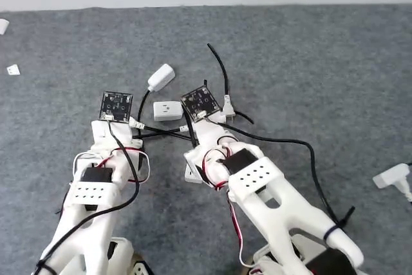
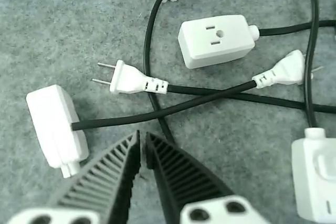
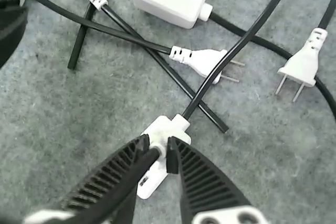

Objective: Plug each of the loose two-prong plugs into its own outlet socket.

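My left gripper [image 2: 142, 139] was nearly closed and empty above the bench [image 2: 58, 19], near a loose plug [image 2: 130, 81] and a socket [image 2: 215, 39]. My right gripper [image 3: 157, 146] sat almost closed over an outlet block [image 3: 169, 127]; I couldn't tell whether it held it. The plug looked light and rigid, its cable [image 2: 210, 88] springy. It seemed best pinched across its moulded body, clear of the prongs [image 2: 102, 73].

Outlet socket [image 1: 167, 111] on grey table [image 1: 309, 62]
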Controlling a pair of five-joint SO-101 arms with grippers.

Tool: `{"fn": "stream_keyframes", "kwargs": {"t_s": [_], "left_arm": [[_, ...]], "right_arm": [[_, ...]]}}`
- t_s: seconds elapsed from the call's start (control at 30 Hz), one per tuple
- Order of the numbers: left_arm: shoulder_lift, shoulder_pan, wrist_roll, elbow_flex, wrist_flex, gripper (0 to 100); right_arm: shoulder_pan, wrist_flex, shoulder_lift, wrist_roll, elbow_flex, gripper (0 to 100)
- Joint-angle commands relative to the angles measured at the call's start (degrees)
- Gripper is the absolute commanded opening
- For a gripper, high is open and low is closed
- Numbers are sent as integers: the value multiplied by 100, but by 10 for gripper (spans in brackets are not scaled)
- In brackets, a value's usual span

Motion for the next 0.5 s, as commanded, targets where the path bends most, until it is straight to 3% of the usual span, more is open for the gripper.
{"fn": "stream_keyframes", "kwargs": {"t_s": [0.0, 0.2, 0.47], "left_arm": [[-114, -79, 0, -57, -141, 13], [-114, -79, 0, -57, -149, 13], [-114, -79, 0, -66, -149, 13]], "right_arm": [[-48, 92, 31, -62, 79, 8], [-136, 180, 655, -9, -123, 8], [-215, 1209, 2009, -18, -1398, 8]]}}
